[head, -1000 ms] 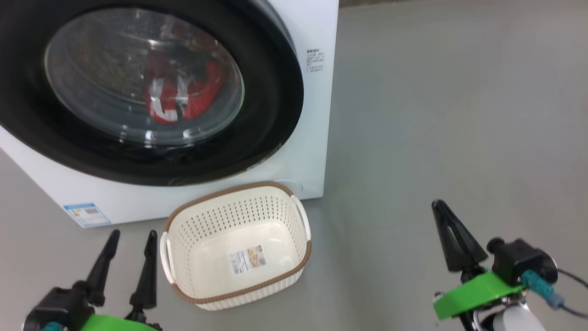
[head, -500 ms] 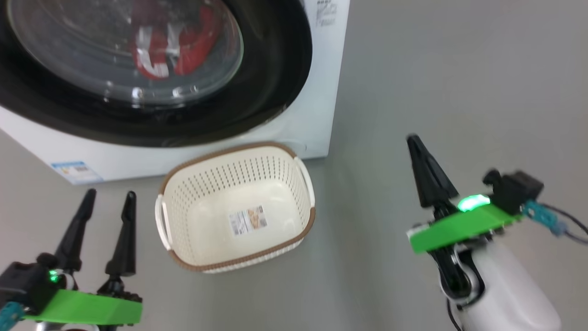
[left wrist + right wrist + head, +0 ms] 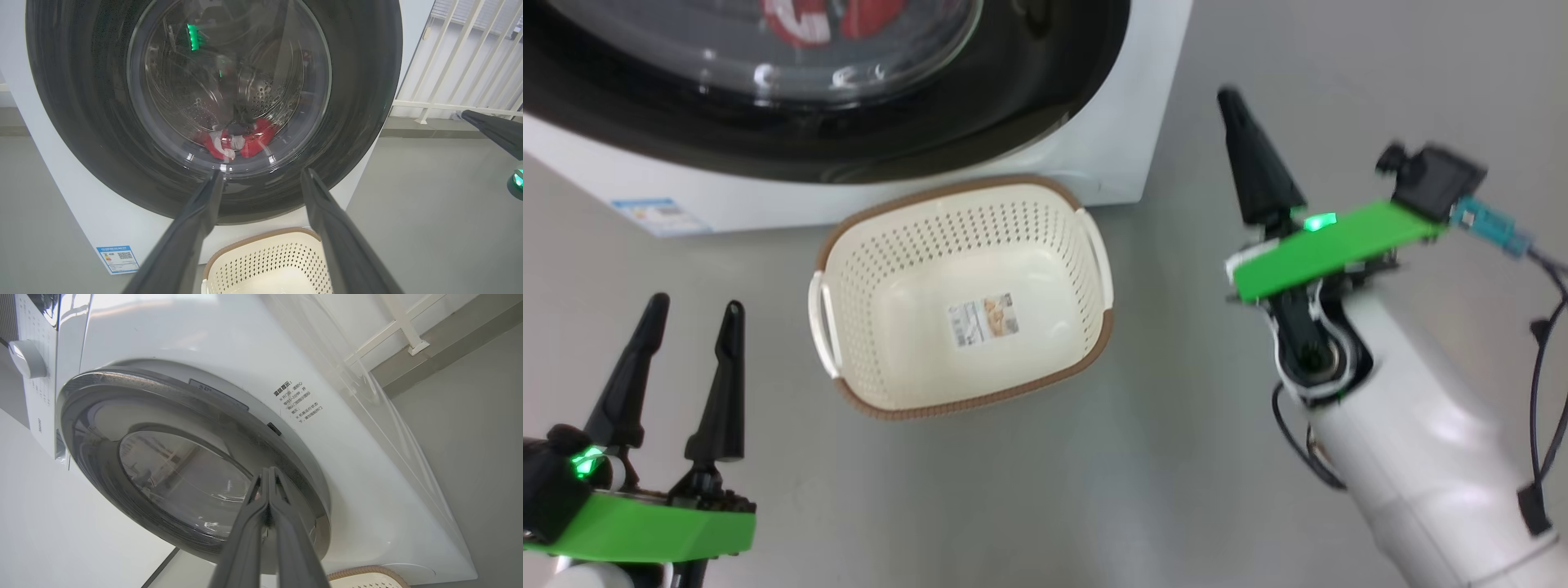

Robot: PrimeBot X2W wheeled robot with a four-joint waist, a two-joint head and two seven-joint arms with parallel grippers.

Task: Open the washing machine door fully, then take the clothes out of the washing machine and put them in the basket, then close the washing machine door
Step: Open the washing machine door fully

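The white washing machine [image 3: 1111,155] fills the top left of the head view, and its black-rimmed glass door [image 3: 81,102] stands slightly ajar. Behind the glass the red clothes [image 3: 253,139] lie at the bottom of the drum. The cream basket [image 3: 964,294] stands empty on the floor in front of the machine. My left gripper [image 3: 694,306] is open at the lower left, beside the basket. To the right of the machine my right gripper [image 3: 1232,100] is raised and shut on nothing, and in the right wrist view it [image 3: 267,471] points at the door's [image 3: 196,473] right rim.
Grey floor [image 3: 1339,98] spreads to the right of the machine. A white railing [image 3: 457,61] stands behind the machine on its right side. A blue label [image 3: 658,214] marks the machine's lower left corner.
The head camera has tilted down, so the machine and basket slid up the picture. My right gripper closed fully and moved toward the machine's right side. The left gripper stayed open.
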